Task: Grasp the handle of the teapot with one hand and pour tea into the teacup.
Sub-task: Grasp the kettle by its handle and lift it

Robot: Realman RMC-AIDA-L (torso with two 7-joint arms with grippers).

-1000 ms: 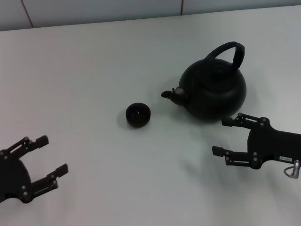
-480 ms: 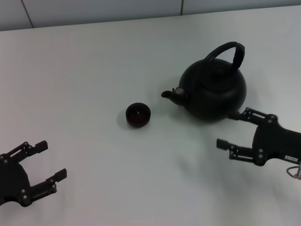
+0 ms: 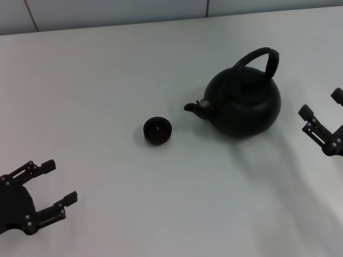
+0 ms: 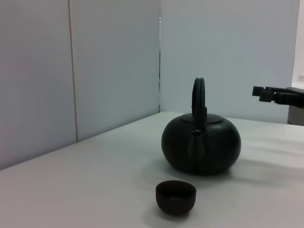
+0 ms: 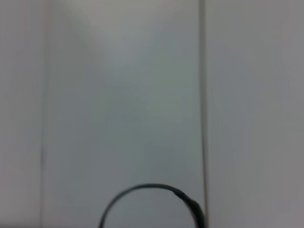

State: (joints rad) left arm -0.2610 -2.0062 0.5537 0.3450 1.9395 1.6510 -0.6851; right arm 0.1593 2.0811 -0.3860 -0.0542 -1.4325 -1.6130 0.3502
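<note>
Two grippers, but the right gripper [image 3: 320, 124], fingers apart, is nearer: the teapot [image 3: 244, 101] sits at its nine o'clock, handle [image 3: 259, 59] arching spout-to-back. The teacup [image 3: 157, 130] lies beyond the spout; the left gripper [image 3: 51, 188] idles spread, far off.

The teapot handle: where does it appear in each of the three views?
Head view: the handle arches over the teapot, right of centre.
Left wrist view: the handle stands edge-on above the teapot, behind the teacup.
Right wrist view: only the handle's top arc shows, at the lower edge.
Shared landmark: the handle itself.
</note>
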